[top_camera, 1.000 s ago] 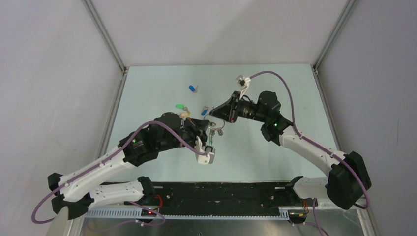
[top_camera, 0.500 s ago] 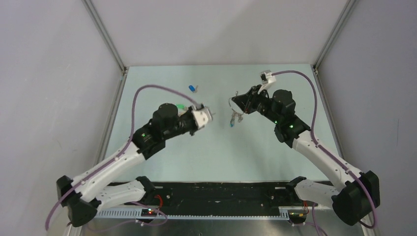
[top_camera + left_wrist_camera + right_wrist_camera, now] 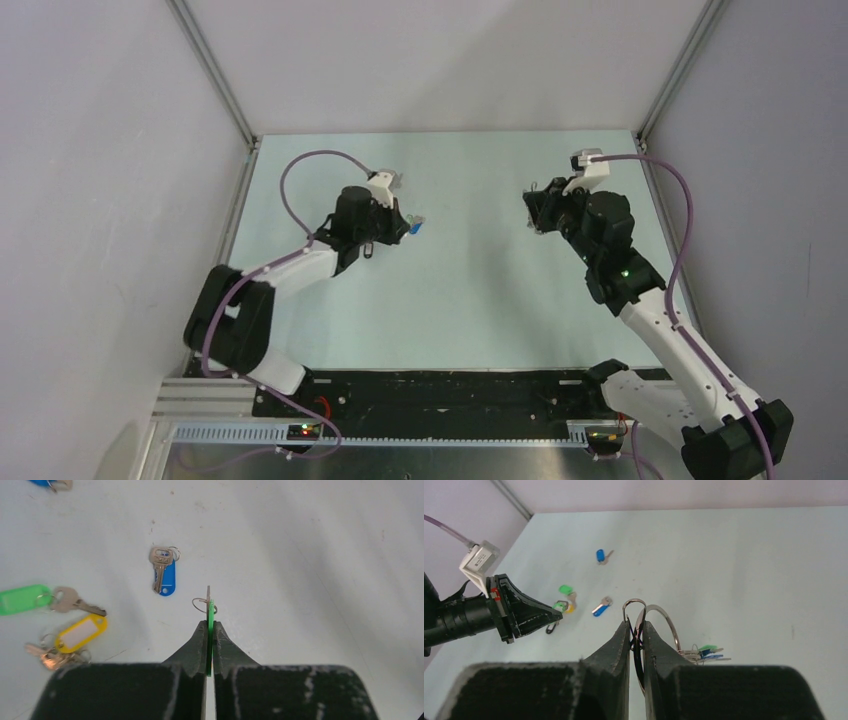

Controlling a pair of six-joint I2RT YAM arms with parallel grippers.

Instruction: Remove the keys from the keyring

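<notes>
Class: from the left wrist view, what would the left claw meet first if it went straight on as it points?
Probably bare table, though depth is unclear: the left claw, shut on a green-tagged key, aims right of the blue-tagged key.

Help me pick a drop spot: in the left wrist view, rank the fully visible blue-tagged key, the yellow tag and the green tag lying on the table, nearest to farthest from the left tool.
From the left tool:
1. Blue-tagged key, just ahead, slightly left.
2. Yellow tag, lower left.
3. Green tag, at the far left edge.
</notes>
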